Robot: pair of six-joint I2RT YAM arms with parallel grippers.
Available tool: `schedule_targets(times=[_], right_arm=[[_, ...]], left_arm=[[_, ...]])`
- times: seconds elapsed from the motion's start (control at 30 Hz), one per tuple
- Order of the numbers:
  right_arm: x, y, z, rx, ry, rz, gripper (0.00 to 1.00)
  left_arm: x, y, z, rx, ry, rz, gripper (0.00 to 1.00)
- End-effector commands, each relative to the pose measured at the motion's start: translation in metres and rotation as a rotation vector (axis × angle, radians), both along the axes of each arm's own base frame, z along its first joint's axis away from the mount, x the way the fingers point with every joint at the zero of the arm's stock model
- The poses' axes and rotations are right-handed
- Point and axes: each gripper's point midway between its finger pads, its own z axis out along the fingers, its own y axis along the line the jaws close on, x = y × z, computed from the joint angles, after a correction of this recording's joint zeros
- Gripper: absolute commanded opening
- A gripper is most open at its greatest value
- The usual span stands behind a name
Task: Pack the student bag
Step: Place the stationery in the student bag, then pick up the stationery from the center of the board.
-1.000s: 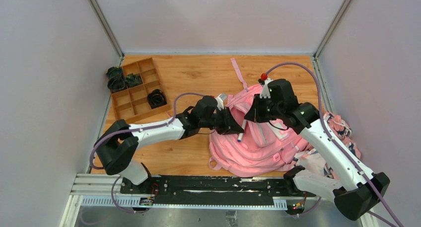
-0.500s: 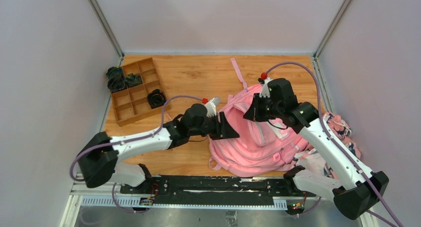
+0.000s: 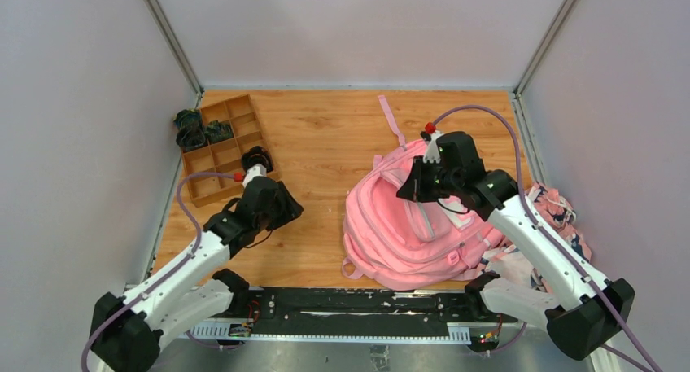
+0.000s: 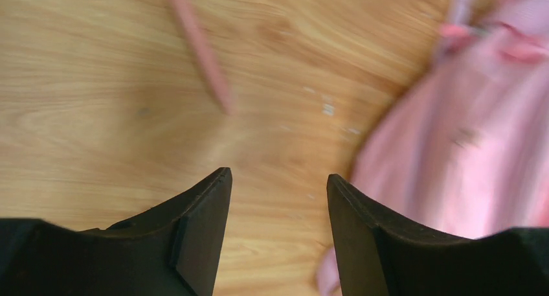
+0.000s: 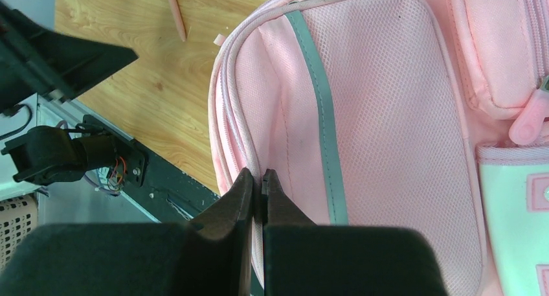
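We are looking at the student bag [image 3: 407, 234], which is lying front side up on the table [image 3: 325, 128], right of the middle and reaching close to the near edge. Its pockets and grey strip are facing the ceiling. Its long axis is running roughly from the near edge toward the far edge, leaning a little toward the far-left corner. A loose pink strap [image 3: 390, 120] is trailing off its far end toward the far edge, so we are judging that end to be the top, though we cannot be sure.

The right fingers [image 5: 236, 199] are pressing together on the piped edge of the bag's front flap, pinching a thin fold of fabric there. We are reading that grip as a way of lifting or steadying the edge, so that the main compartment is kept reachable for packing.

The left fingers [image 4: 201, 231] are closing with nothing between them, hanging over bare wood well to the left of the bag, near the table's left edge. They are sitting just beside the wooden tray [image 3: 220, 148] in the far-left corner, whose compartments are holding small dark items. We are taking that as the place for fetching the next thing to pack.
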Motion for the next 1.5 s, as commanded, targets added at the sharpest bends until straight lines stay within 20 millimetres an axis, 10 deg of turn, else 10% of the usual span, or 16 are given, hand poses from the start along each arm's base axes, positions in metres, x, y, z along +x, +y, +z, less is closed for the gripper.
schedule_targets(times=[0.0,0.6,0.73,0.93,1.47], right_arm=[[0.008,0.002,0.021,0.062,-0.081,-0.020,0.00],[-0.007,-0.011,-0.001,0.028,-0.045,-0.051,0.00],[-0.006,-0.015,-0.001,0.011,-0.054,-0.055,0.00],[0.000,-0.019,0.002,-0.021,-0.073,-0.069,0.00],[0.021,-0.024,0.016,-0.080,-0.128,-0.099,0.00]], left_arm=[[0.020,0.051,-0.044,0.229,0.075,0.178,0.61],[0.066,0.058,-0.119,0.446,0.342,0.272,0.46],[0.062,0.057,-0.121,0.441,0.362,0.253,0.00],[0.049,0.014,-0.066,0.254,0.201,0.031,0.00],[-0.069,-0.161,0.109,-0.345,-0.072,-0.711,0.00]])
